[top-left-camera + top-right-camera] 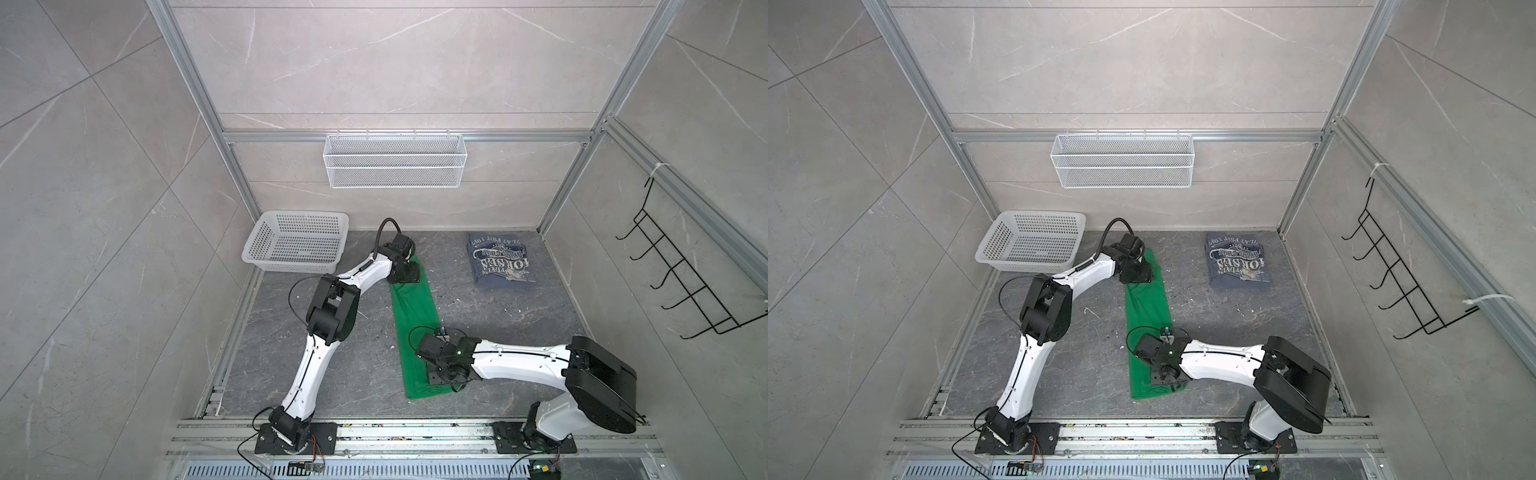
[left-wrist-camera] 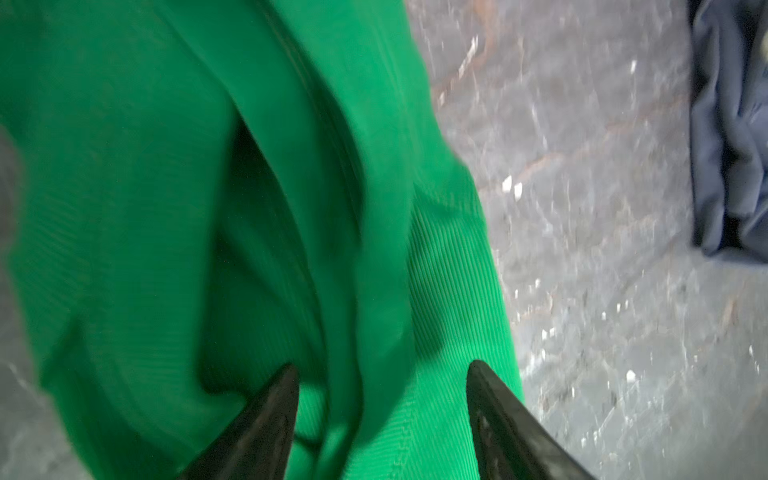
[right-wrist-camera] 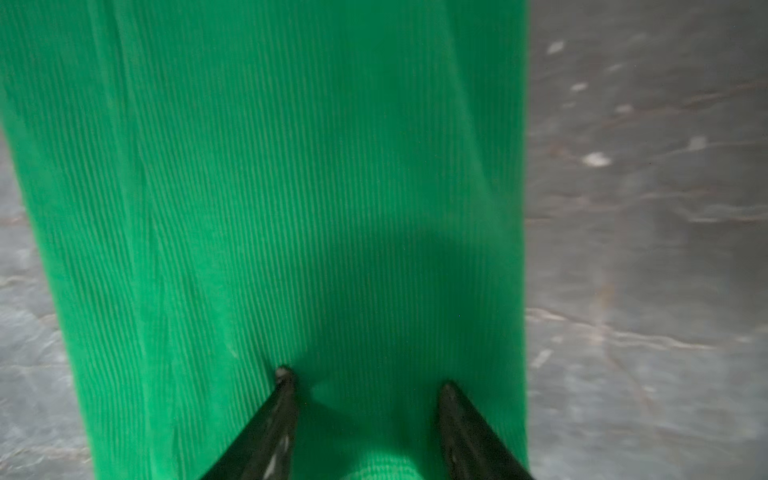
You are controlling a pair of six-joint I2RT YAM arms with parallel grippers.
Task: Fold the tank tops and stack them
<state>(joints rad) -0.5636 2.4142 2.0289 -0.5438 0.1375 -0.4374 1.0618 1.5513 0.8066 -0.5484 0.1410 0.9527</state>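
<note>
- Showing white lettering, the slate-blue tank top (image 1: 504,261) (image 1: 1238,261) lies folded into a rough square at the far right of the grey table (image 1: 511,332), well apart from both arms
- Its print is upside down in both top views; what looks like "1987" sits along the far edge, and the larger words are too small and creased to read with any certainty
- The green tank top (image 1: 415,309) (image 1: 1148,309) carries no print; it lies as a long narrow strip down the middle of the table, running from far to near
- Each end of the strip is partly covered by a wrist in both top views, so its corners there cannot be made out
- Both wrist views are blurred, and only a sliver of blue cloth (image 2: 727,124) shows at the edge of the left one
- The left arm reaches forward with a bent elbow, passing beside the white perforated basket (image 1: 305,214), its wrist tipped down over the far end of the green top
- The left gripper (image 2: 382,368) has its jaws spread, with a ridge of green fabric (image 2: 124,208) running between the tips; nothing is pinched
- The right arm stretches leftward, low over the table, to the near end of the strip
- The right gripper (image 3: 365,378) also stands with jaws apart, tips down on the ribbed green cloth (image 3: 291,166), clamping nothing
</note>
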